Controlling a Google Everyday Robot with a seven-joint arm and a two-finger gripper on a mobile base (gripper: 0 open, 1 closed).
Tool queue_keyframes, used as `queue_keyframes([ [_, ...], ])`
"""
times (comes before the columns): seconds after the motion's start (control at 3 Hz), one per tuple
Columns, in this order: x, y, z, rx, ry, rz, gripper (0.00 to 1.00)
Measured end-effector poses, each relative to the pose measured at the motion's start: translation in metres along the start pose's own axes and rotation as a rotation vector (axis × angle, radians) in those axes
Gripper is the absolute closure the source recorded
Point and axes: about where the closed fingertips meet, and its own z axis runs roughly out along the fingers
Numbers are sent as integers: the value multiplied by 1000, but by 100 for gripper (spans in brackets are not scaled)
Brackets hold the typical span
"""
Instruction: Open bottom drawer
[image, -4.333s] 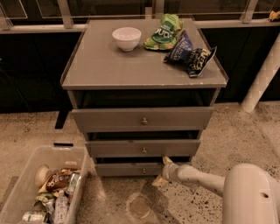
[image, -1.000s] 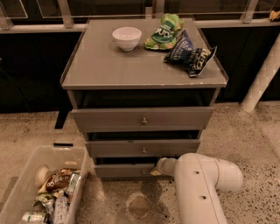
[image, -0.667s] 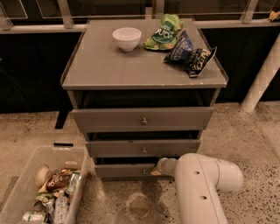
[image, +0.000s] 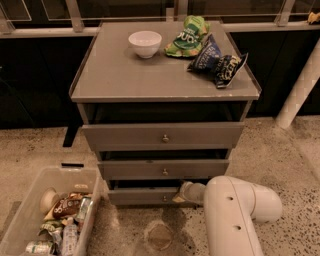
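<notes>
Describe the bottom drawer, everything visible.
The bottom drawer is the lowest of three flat grey fronts on the cabinet. It looks matte and has one small round metal knob near its middle. It sits level, with a dark gap above it and none of its inside showing. The gripper is at the front, just right of the knob. The arm hides the drawer's right end.

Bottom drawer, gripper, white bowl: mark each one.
bottom drawer (image: 137, 196), camera view, left half of its grey front.
gripper (image: 181, 195), camera view, its tip, close against the bottom drawer's front.
white bowl (image: 145, 50), camera view, front outer wall.
</notes>
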Motion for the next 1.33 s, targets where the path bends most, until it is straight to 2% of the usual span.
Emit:
queue_keyframes([
  [1.33,4,15,-8,5,-4,6,100],
])
